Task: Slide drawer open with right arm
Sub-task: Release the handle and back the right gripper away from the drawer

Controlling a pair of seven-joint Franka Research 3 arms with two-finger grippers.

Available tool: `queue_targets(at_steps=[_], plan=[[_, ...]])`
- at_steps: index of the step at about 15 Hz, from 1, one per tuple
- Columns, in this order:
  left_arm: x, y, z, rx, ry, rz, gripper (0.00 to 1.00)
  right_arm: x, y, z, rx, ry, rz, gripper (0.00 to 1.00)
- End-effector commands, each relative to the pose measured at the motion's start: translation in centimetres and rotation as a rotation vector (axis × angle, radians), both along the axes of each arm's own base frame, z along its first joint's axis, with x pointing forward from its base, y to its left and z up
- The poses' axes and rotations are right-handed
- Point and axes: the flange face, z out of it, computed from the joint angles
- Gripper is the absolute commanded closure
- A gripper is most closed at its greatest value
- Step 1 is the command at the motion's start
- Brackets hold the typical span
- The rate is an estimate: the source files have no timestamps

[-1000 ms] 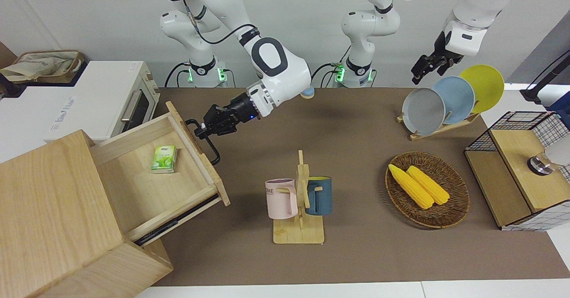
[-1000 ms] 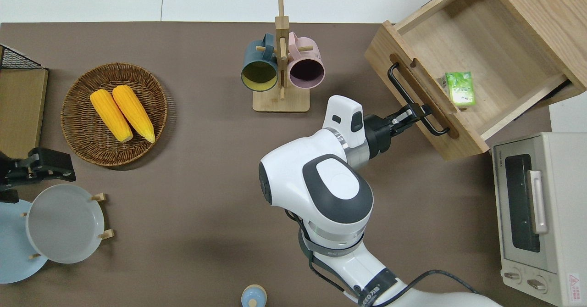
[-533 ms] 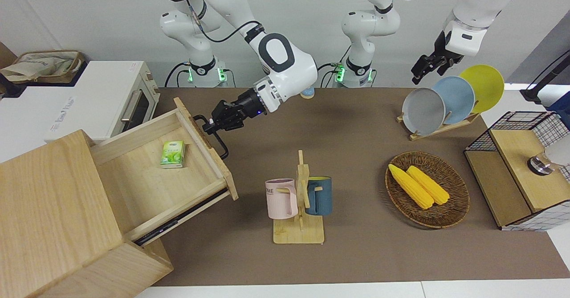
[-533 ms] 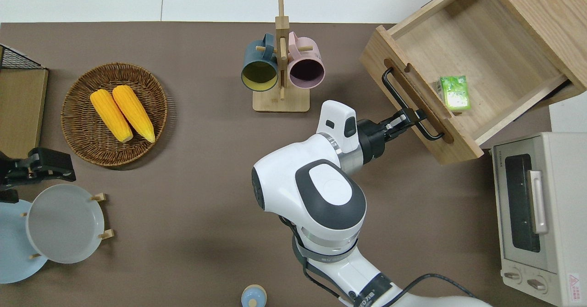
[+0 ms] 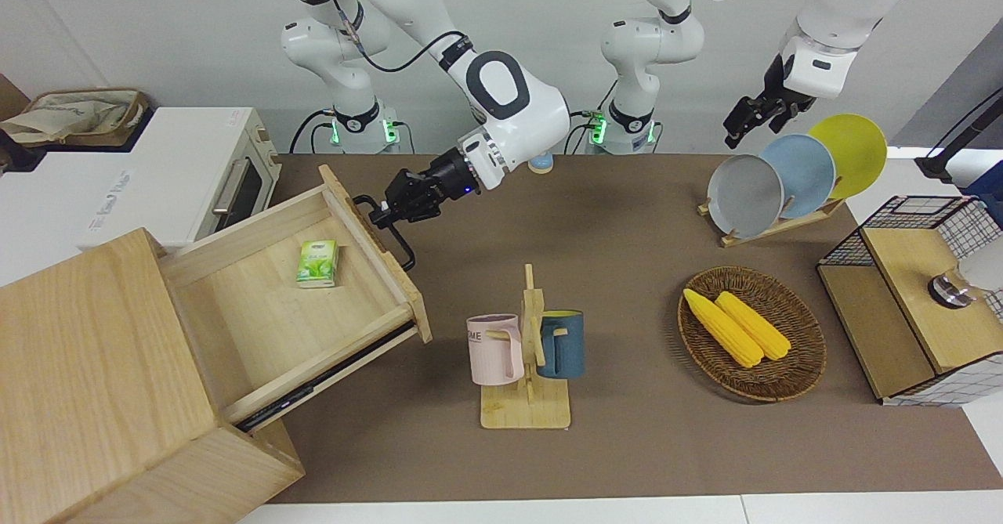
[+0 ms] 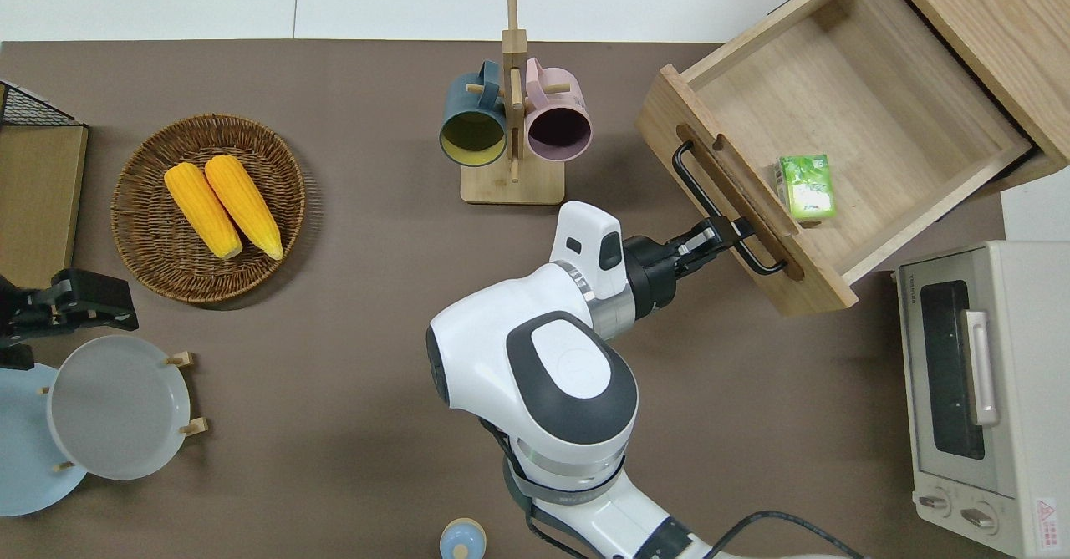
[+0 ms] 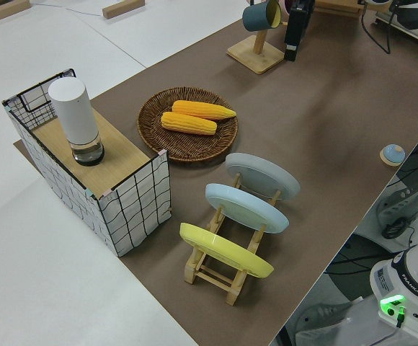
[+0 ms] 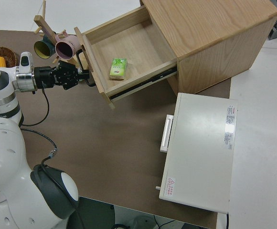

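Right pincer clenched on the handle of the drawer, near the bar's robot-side end. Stiff wood on runners, probably light; off-centre hold may skew it. Left arm parked.

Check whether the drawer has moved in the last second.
Yes. The drawer has slid farther out of the cabinet, its front now closer to the mug rack, pulled by the right pincer on its handle.

My right arm is reaching up from the bottom centre of the overhead view toward centre right, wrist turned level, blue wrist light glowing. My right gripper is clamping its fingers closed. My left arm is sitting parked.
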Motion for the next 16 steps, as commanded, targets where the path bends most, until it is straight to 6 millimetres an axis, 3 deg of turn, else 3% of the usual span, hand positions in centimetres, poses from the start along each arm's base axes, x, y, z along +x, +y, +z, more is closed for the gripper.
queue_targets(at_steps=[1,2,3,7,12,16], plan=[[-0.3,0.0,0.4,-0.005,-0.007,-0.009,0.01,-0.2,0.8,1.8,-0.013,0.011,-0.003,0.932],[-0.3,0.0,0.4,-0.005,-0.007,-0.009,0.01,-0.1,0.8,1.8,-0.013,0.010,-0.003,0.853],[-0.3,0.0,0.4,-0.005,-0.007,-0.009,0.01,0.0,0.8,1.6,-0.016,0.012,-0.004,0.707],[-0.3,0.0,0.4,-0.005,-0.007,-0.009,0.01,0.4,0.6,1.8,-0.013,0.000,-0.007,0.031],[-0.3,0.0,0.4,-0.005,-0.007,-0.009,0.01,0.2,0.9,1.8,0.005,-0.014,-0.016,0.015],[-0.3,0.0,0.4,-0.005,-0.007,-0.009,0.01,-1.1,2.5,1.5,0.052,-0.015,-0.020,0.015]])
